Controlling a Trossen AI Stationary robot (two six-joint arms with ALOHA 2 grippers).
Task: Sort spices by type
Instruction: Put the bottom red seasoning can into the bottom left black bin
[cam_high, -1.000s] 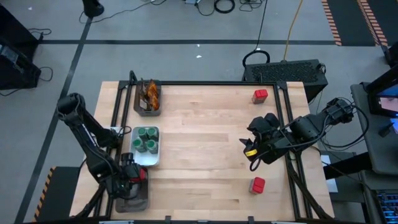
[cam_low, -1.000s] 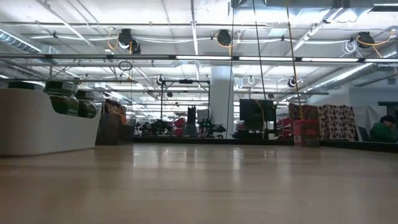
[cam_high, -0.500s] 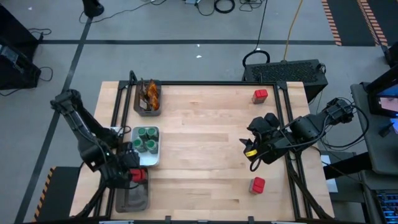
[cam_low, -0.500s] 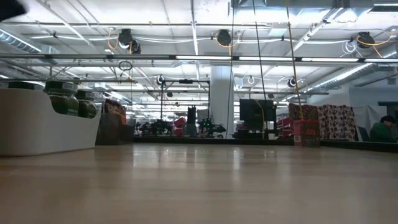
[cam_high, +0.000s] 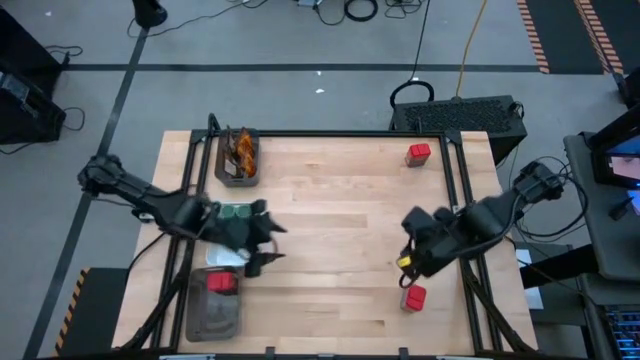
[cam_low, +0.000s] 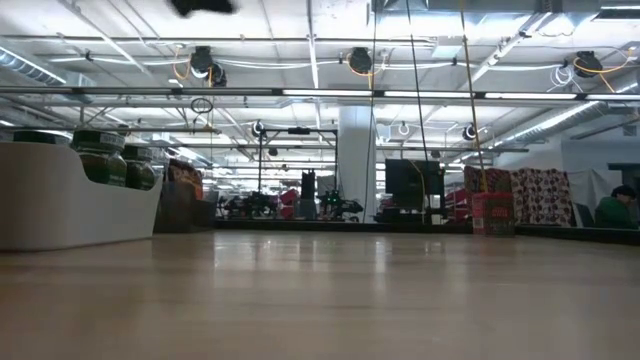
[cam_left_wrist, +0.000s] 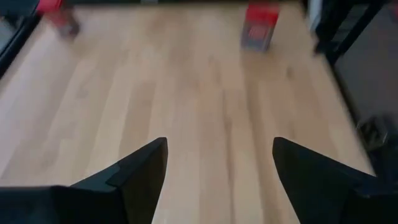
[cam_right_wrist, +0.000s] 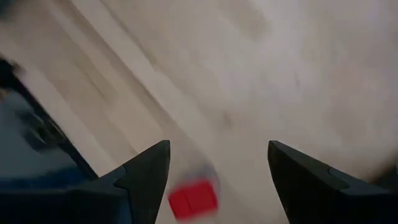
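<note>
Two red packets lie on the bare table, one at the far right (cam_high: 418, 153) and one at the near right (cam_high: 413, 297). A third red packet (cam_high: 221, 283) lies in the grey near-left tray (cam_high: 212, 318). The green-lidded jars (cam_high: 237, 213) stand in a white tray (cam_high: 228, 256), partly hidden under my left arm. Orange sachets (cam_high: 240, 152) fill the far-left tray (cam_high: 225, 172). My left gripper (cam_high: 270, 245) hovers open beside the jar tray, pointing toward the table's right. My right gripper (cam_high: 405, 268) hangs open high above the near-right packet (cam_right_wrist: 193, 199), tilted down.
A wide stretch of bare wood (cam_high: 330, 230) lies between the two arms. A black frame rail (cam_high: 462, 200) runs along the table's right side, close to my right arm. In the low view the jar tray's white wall (cam_low: 60, 205) stands at the left.
My left gripper has risen from the near-left tray, where the red packet stays, and swung toward the table's middle, turning to point right past the jar tray. My right gripper has tipped and shifted a little toward the near edge, over the near-right packet.
</note>
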